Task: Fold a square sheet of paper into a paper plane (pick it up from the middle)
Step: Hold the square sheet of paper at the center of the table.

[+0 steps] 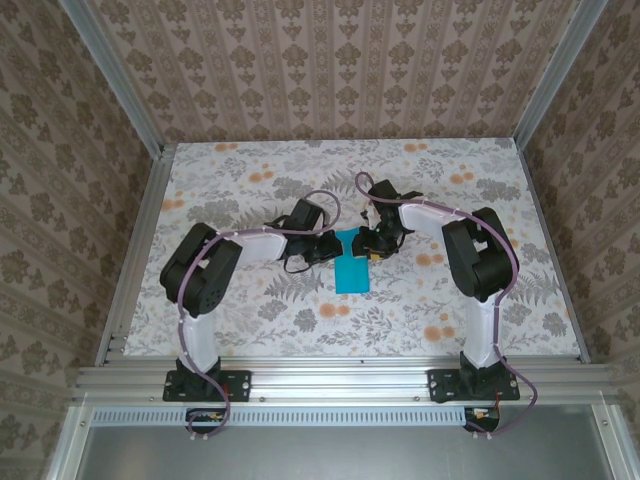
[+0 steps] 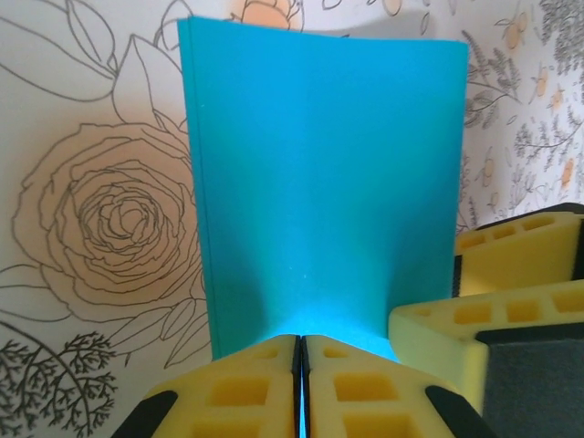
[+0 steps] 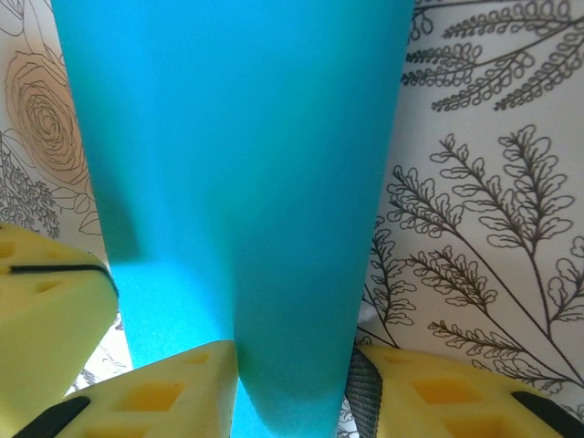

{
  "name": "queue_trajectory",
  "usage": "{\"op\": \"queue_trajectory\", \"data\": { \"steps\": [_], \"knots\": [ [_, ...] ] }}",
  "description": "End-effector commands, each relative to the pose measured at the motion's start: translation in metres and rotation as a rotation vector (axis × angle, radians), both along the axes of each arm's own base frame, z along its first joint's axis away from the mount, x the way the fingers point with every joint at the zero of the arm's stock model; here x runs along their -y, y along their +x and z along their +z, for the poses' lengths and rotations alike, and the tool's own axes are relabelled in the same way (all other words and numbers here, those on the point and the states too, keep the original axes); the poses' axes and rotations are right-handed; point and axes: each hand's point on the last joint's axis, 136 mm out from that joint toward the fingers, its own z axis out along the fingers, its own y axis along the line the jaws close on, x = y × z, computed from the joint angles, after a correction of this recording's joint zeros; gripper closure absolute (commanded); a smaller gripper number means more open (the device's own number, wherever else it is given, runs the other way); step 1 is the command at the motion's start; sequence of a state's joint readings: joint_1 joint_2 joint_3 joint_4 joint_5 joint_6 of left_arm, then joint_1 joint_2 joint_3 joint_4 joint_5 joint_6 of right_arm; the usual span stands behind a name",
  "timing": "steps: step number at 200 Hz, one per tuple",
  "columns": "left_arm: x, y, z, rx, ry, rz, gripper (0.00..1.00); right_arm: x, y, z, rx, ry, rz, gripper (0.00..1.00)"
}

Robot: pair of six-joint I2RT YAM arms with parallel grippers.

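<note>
The square sheet of paper [image 1: 351,270] is bright teal and folded into a narrow rectangle at the table's middle, its far end lifted between both grippers. In the left wrist view the sheet [image 2: 328,182] stretches out ahead of my left gripper [image 2: 302,339], whose yellow jaws are shut over its middle part. My right gripper [image 3: 294,351] holds a rounded fold of the sheet [image 3: 237,137] between its jaws, which stand partly apart. From above, the left gripper [image 1: 335,247] and right gripper [image 1: 372,248] face each other across the paper. A paper plane is out of view.
The table [image 1: 250,320] has a floral cover. Aluminium rails [image 1: 330,378] run along its near edge and sides, and wallpapered walls [image 1: 330,60] close it in. The right gripper's yellow fingers [image 2: 511,265] sit close beside the left jaws.
</note>
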State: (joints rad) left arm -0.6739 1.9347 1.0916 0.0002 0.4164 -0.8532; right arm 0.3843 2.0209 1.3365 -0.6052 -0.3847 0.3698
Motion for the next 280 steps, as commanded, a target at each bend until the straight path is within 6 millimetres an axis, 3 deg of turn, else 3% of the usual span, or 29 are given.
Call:
{"op": "queue_trajectory", "data": {
  "steps": [1,89,183,256,280],
  "knots": [
    [0.009,-0.002,0.003,0.0,0.007,-0.028,0.88,0.019,-0.023,-0.051,-0.108,-0.132,-0.002,0.58],
    [-0.009,-0.012,-0.021,-0.055,0.112,-0.005,0.92,0.018,-0.021,-0.05,-0.104,-0.13,0.0,0.58],
    [-0.008,-0.008,-0.012,-0.032,0.108,-0.002,0.93,0.02,-0.024,-0.056,-0.115,-0.148,0.004,0.58],
    [-0.013,-0.009,-0.016,-0.036,0.136,0.002,0.93,0.02,-0.025,-0.059,-0.122,-0.158,0.009,0.58],
    [-0.016,-0.011,-0.021,-0.046,0.154,-0.002,0.94,0.017,-0.022,-0.052,-0.11,-0.145,0.004,0.57]
  ]
}}
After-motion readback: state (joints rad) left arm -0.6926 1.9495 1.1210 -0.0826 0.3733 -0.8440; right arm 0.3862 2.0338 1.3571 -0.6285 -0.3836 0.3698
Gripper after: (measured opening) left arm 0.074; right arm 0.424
